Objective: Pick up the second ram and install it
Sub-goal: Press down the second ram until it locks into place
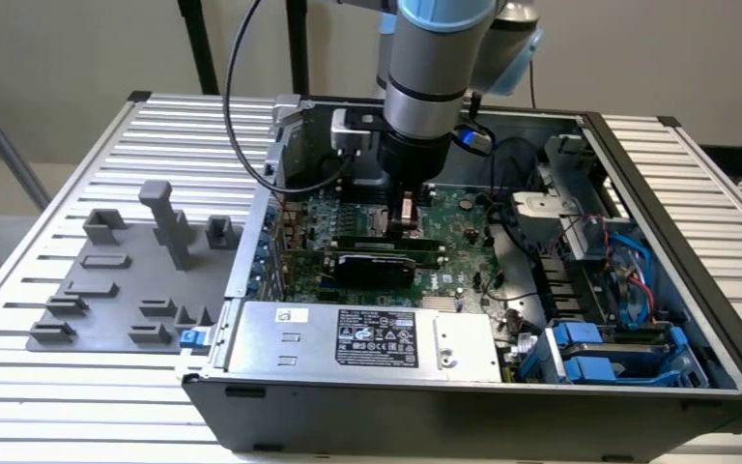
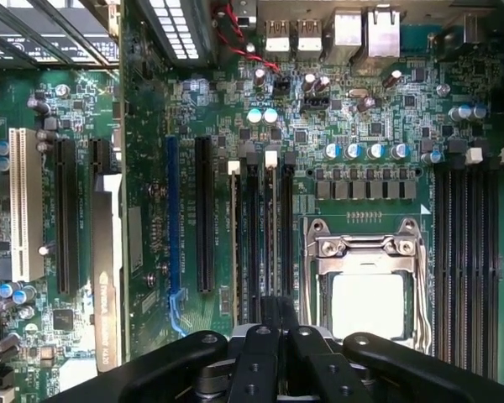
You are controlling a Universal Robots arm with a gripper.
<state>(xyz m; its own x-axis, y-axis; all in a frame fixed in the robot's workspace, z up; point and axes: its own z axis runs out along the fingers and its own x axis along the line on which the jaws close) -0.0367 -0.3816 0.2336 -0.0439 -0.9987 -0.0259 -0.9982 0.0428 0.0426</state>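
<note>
The hand (image 1: pixel 404 224) hangs low inside the open computer case (image 1: pixel 680 193), just above the motherboard (image 2: pixel 235 109). Its fingers are closed

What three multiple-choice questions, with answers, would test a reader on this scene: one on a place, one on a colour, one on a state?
1. Where is the gripper?
A) outside the computer case
B) inside the computer case, just above the motherboard
C) raised well clear above the case

2. What colour are the drive brackets?
A) red
B) blue
C) yellow

3. How is the case?
A) open, its insides showing
B) closed with a panel
C) wrapped in plastic

Answers: B, the arm reaches down into the case over the green board; B, they show blue at the exterior view's right; A, the motherboard lies in plain sight.
</note>
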